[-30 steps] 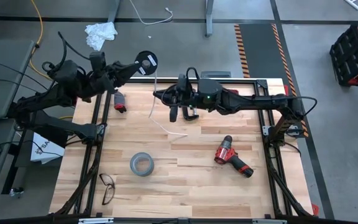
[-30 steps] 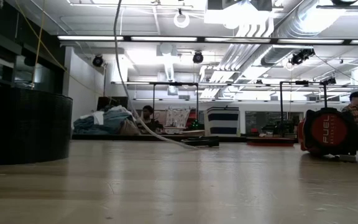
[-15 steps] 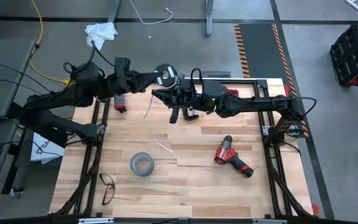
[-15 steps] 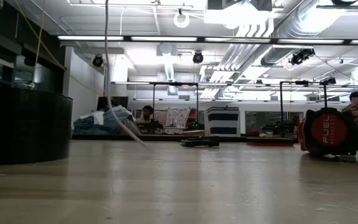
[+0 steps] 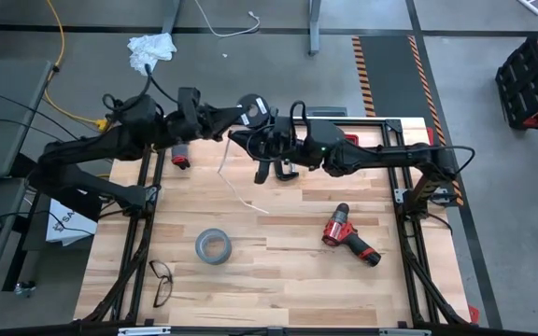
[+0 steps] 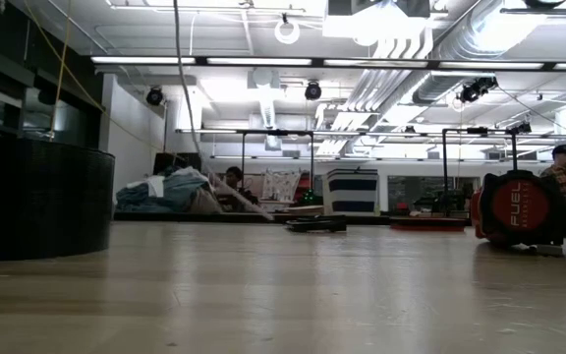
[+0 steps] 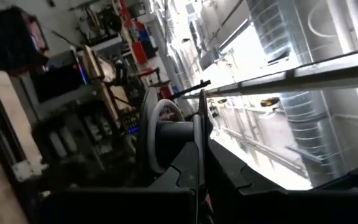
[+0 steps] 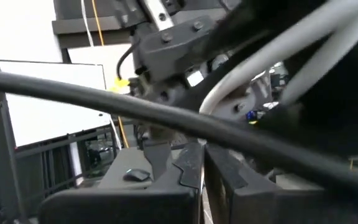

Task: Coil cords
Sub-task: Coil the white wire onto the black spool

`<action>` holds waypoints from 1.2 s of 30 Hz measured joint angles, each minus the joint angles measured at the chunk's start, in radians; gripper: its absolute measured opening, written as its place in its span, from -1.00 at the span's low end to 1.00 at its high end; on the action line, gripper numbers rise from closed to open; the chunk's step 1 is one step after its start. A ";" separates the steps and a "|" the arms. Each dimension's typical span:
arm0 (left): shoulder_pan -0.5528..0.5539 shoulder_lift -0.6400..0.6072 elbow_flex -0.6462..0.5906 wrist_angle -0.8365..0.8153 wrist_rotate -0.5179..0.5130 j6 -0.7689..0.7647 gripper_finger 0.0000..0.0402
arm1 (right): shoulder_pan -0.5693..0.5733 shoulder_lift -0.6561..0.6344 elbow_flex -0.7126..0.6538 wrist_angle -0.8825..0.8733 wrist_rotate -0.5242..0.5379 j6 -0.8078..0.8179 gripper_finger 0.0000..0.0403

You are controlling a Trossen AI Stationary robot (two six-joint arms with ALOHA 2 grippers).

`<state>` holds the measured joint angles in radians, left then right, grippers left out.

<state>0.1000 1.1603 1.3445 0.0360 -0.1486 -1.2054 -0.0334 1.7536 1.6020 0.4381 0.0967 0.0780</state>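
Since the earlier frame, the left gripper (image 5: 241, 114) has swung from the upper left toward upper centre of the high view, carrying the small black round disc (image 5: 251, 106) up against the right gripper (image 5: 241, 140). Both now sit together above the far edge of the pale wooden slatted table (image 5: 297, 280). The left gripper's fingers are clamped on the disc, seen edge-on in the left wrist view (image 7: 149, 144). The right gripper's fingers are pressed together on the thin white cable (image 5: 230, 173), which hangs from the disc and trails down-right so its loose end lies on the boards at centre frame. In the low view the cable (image 6: 187, 98) drops from the top edge. Lower left lie a grey tape roll (image 5: 212, 246) and black-framed glasses (image 5: 161, 282); a red cordless drill (image 5: 347, 236) lies right of centre.
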 joint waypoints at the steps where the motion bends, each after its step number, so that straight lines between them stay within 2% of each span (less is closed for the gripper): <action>1: -0.005 0.007 0.000 0.011 0.001 -0.015 -0.97 | -0.004 0.001 0.000 0.007 0.000 0.000 -1.00; 9: -0.031 0.045 0.000 0.122 0.035 -0.112 -0.97 | -0.011 0.012 0.000 0.040 0.017 -0.042 -1.00; 14: -0.053 0.024 0.000 0.122 0.050 -0.145 -0.97 | -0.019 0.012 0.000 0.070 0.034 -0.051 -1.00; 21: -0.077 -0.009 0.000 0.123 0.000 -0.109 -0.97 | -0.019 0.013 0.000 0.094 0.031 -0.034 -1.00; 36: -0.150 -0.016 0.000 0.071 0.082 -0.216 -0.97 | -0.039 0.013 0.000 0.164 -0.044 -0.039 -1.00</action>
<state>-0.0498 1.1443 1.3441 0.1070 -0.0661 -1.4212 -0.0727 1.7664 1.6024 0.6025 0.0526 0.0393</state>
